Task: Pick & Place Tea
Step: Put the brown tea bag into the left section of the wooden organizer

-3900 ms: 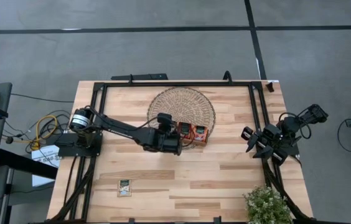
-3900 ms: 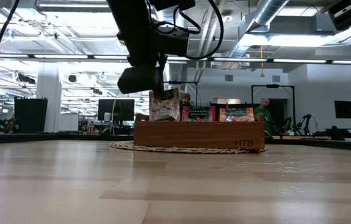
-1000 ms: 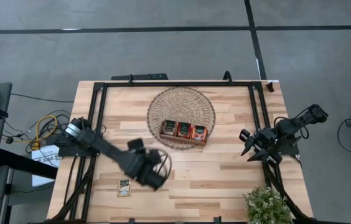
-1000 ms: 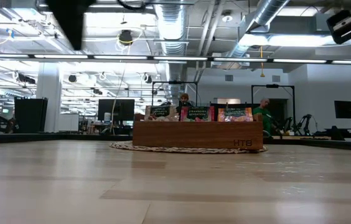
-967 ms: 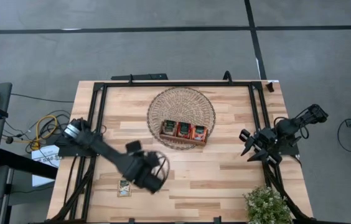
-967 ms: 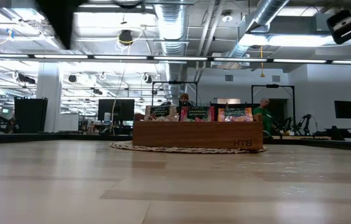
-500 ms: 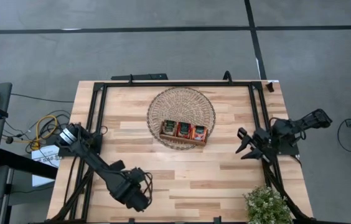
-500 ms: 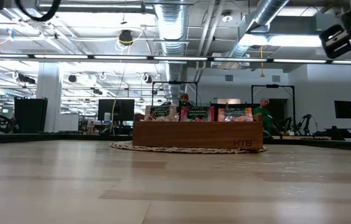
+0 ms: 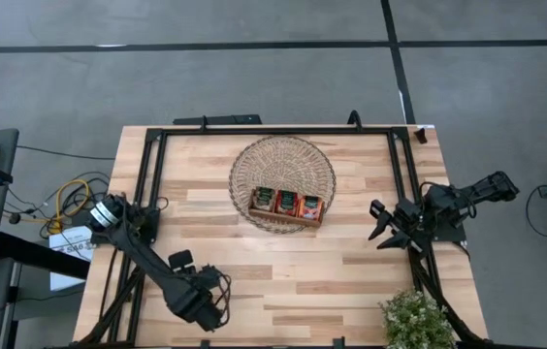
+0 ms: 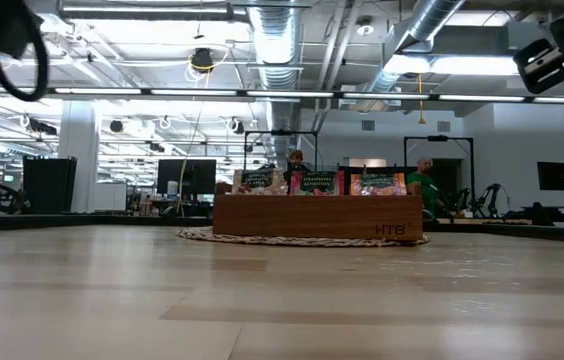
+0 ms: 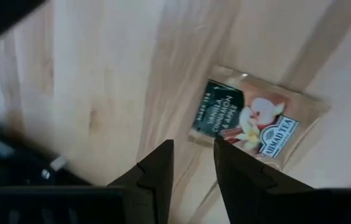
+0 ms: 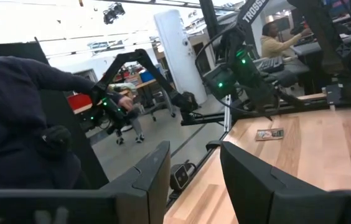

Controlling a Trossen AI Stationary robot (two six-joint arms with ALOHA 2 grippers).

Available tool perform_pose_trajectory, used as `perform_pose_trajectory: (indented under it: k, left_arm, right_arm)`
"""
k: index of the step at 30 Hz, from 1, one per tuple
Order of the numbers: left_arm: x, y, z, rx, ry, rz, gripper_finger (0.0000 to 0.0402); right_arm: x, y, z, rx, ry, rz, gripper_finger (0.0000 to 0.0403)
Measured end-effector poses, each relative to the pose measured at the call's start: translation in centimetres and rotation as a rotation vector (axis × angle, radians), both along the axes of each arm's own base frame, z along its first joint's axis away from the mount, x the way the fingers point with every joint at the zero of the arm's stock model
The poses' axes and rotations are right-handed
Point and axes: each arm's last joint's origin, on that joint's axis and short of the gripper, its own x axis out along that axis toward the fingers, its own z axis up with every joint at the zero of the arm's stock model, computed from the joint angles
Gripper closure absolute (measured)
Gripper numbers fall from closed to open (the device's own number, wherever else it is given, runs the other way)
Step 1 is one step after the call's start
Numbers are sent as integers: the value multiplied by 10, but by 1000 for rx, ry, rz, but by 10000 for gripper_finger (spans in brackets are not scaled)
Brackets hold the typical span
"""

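Near front edge, left: left gripper [image 11: 191, 163] above a lone sachet [image 11: 250, 124] flat on the table [image 9: 351, 276], jaws slightly apart, holding nothing.
Sachet in high view: seemingly hidden under the arm.
Tray [image 9: 287, 206]: mid-table, on a round woven mat.
Right gripper [image 9: 380, 225]: right edge, parted, empty.

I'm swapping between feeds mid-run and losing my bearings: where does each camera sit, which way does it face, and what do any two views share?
High view: overhead, straight down on the table; both arms, left hand near the front edge.
Low view: table height, facing the wooden tray; only arm parts at the top corners.
Left wrist view: looks down past its own fingers at a tea sachet.
Right wrist view: past the right hand, across the table toward the left arm.
Shared: high and low views both show the tray.
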Motion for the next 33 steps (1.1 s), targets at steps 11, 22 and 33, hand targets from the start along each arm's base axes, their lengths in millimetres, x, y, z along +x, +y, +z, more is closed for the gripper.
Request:
perform_pose_trajectory:
  k: [11,22,33]
  left_arm:
    - [-13,-15,-16,-81,-18,-51,294]
    - [-9,-9,-12,-131,-61,-123,294]
    - [-19,17,26,-73,-338,-35,294]
  right_arm:
    - [0,0,0,0,0,0,269]
    - [0,0,0,1,0,-3,269]
    - [0,0,2,28,0,-7,269]
